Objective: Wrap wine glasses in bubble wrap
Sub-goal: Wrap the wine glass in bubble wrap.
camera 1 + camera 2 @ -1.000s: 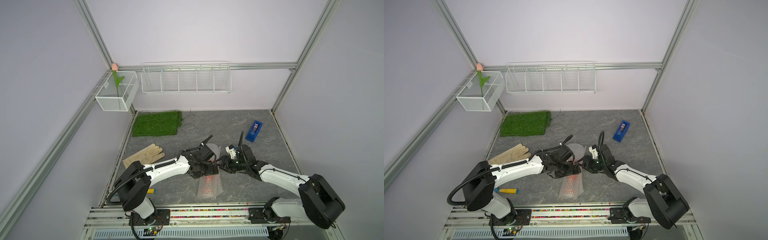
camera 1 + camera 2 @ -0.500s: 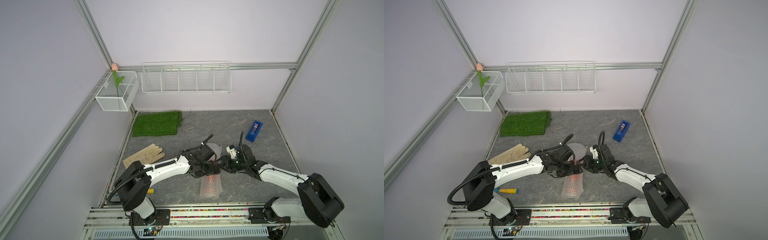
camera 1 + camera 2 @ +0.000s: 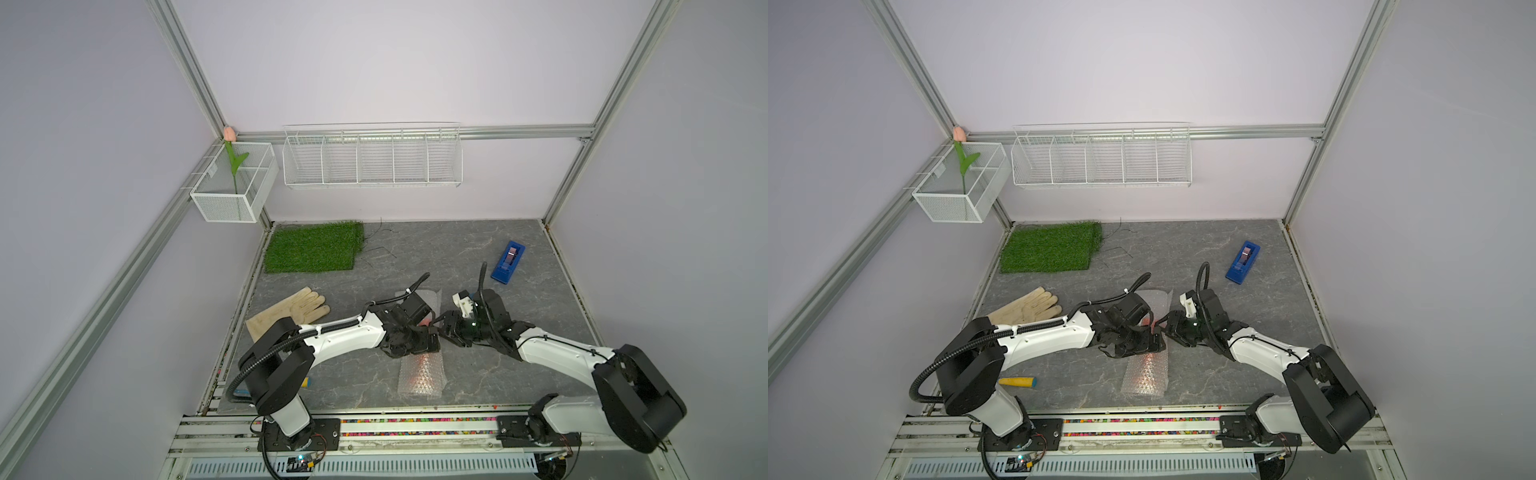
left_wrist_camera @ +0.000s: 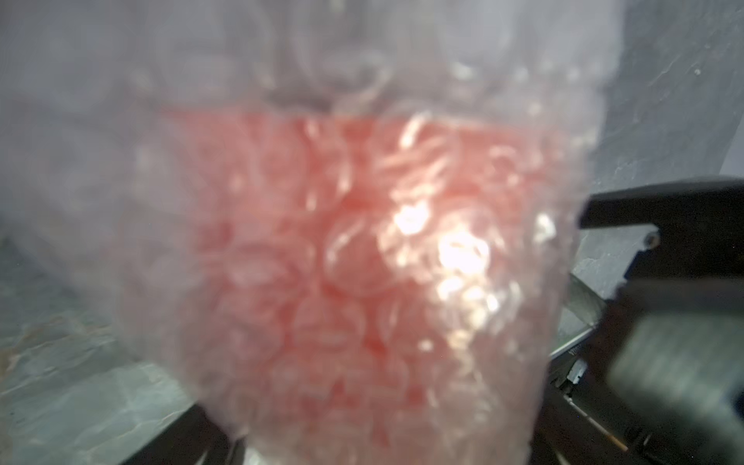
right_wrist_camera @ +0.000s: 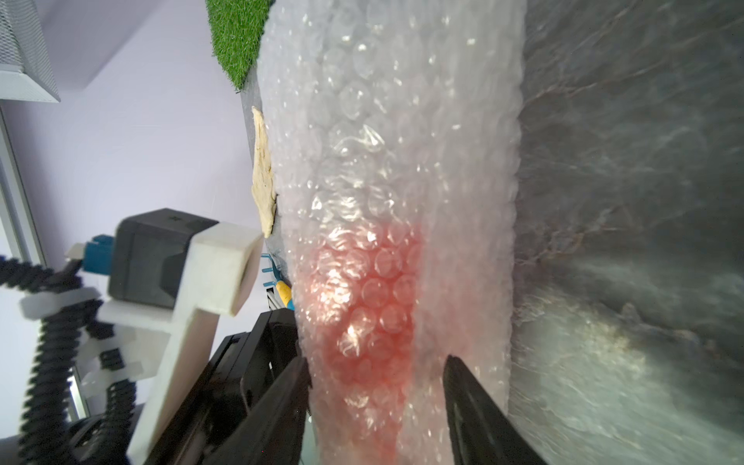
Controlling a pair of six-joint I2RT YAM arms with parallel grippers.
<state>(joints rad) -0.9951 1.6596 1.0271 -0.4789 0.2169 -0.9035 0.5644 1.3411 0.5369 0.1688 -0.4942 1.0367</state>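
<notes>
White wire forms the basket (image 3: 224,203) that hangs on the left wall, with a pink flower (image 3: 229,134) standing in it. Down on the grey counter (image 3: 457,249), a green grass mat (image 3: 311,247) lies in the 11 o'clock corner. A pale glove (image 3: 291,311) lies flat near 9 o'clock, and a yellow tool (image 3: 1017,381) lies near 7 o'clock. The left fingers (image 4: 676,362) stand wide apart, one on each side of the bubble wrap (image 3: 419,374). In the left wrist view a strip of counter shows between one finger and the wrap. The bubble wrap is rolled into a long bundle that lies on the counter, just toward 6 o'clock from the middle, with its ends pointing to 12 and 6 o'clock. The goblet (image 5: 362,306) is inside it, a red blur showing through the bubbles right where the two arms meet. The right fingers (image 5: 467,394) come in from the 3 o'clock side and are part open at the bubble wrap, not clamped on it. Far over at 2 o'clock a blue box (image 3: 508,264) lies alone, well apart from the bundle.
</notes>
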